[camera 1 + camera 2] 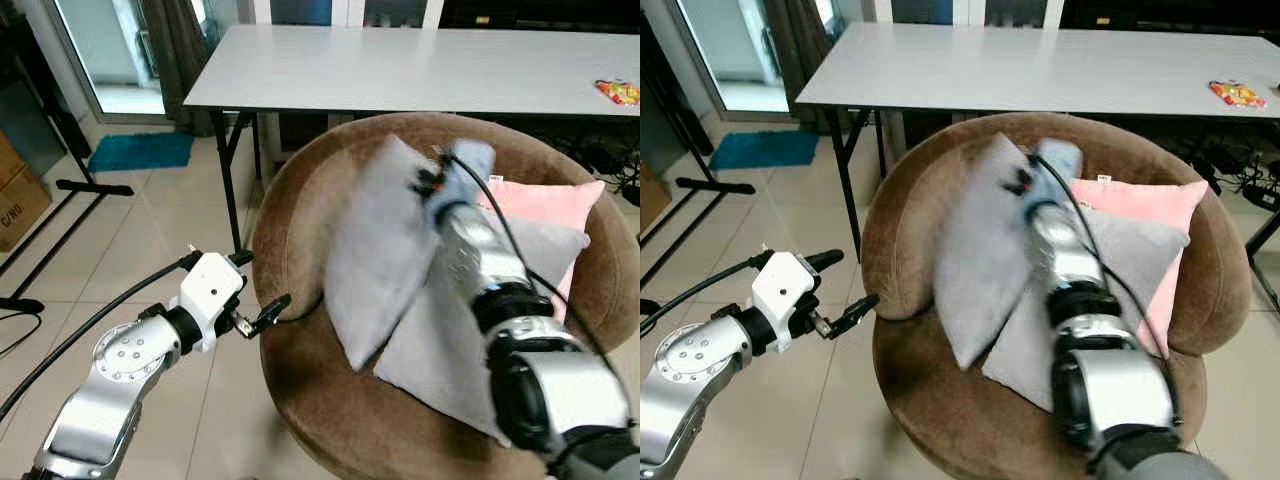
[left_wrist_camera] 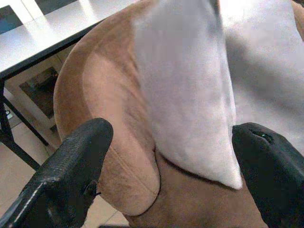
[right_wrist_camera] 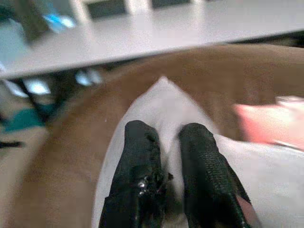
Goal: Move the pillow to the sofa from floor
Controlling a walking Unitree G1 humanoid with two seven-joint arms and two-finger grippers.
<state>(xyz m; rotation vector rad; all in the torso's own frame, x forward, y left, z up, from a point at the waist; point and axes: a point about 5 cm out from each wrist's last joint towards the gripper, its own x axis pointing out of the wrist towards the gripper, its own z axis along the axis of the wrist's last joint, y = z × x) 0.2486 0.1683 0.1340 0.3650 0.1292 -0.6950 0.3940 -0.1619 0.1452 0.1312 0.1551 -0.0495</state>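
A grey pillow (image 1: 375, 260) stands tilted on its lower corner inside the round brown sofa (image 1: 295, 210), leaning over a second grey pillow (image 1: 440, 350). My right arm reaches across the seat to its upper edge. In the right wrist view my right gripper (image 3: 166, 130) is shut, pinching the grey fabric near the pillow's top corner. My left gripper (image 1: 265, 312) hovers by the sofa's outer left rim with its fingers (image 2: 80, 152) spread open, holding nothing. In the left wrist view the pillow (image 2: 185, 90) and the sofa's arm lie ahead of it.
A pink pillow (image 1: 555, 205) leans on the sofa's back right. A long white table (image 1: 400, 70) stands just behind the sofa, with a snack packet (image 1: 620, 92) on it. A teal mat (image 1: 140, 150), black stand legs (image 1: 80, 190) and a cardboard box (image 1: 15, 200) occupy the left floor.
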